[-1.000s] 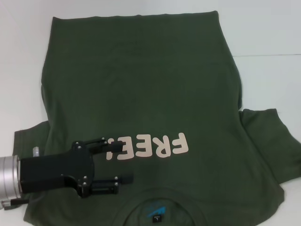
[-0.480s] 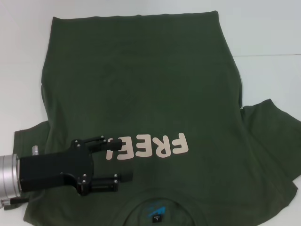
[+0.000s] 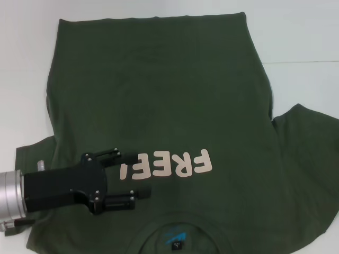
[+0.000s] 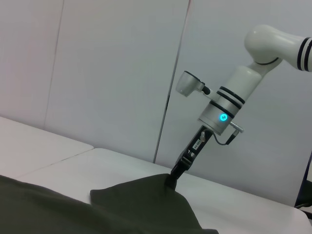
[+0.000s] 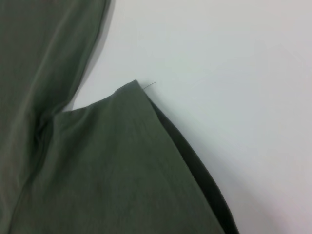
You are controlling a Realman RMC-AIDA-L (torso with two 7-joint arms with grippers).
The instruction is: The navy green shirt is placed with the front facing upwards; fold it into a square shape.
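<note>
Your left tool (image 3: 139,173) hovers with jaws wide over the dark olive-green cotton T-shirt (image 3: 159,95), beside its pink lettering. Your right tool (image 4: 171,179) pinches the right sleeve edge, lifting it, likely to fold inward. The shirt lies face-up on the white worktop (image 3: 302,37), collar nearest you, long axis running away.

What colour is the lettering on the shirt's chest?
Pale pink lettering on the dark olive-green shirt; it shows best in the head view.

White table (image 3: 307,37) before pale wall panels (image 4: 112,73) with a dark vertical seam.
</note>
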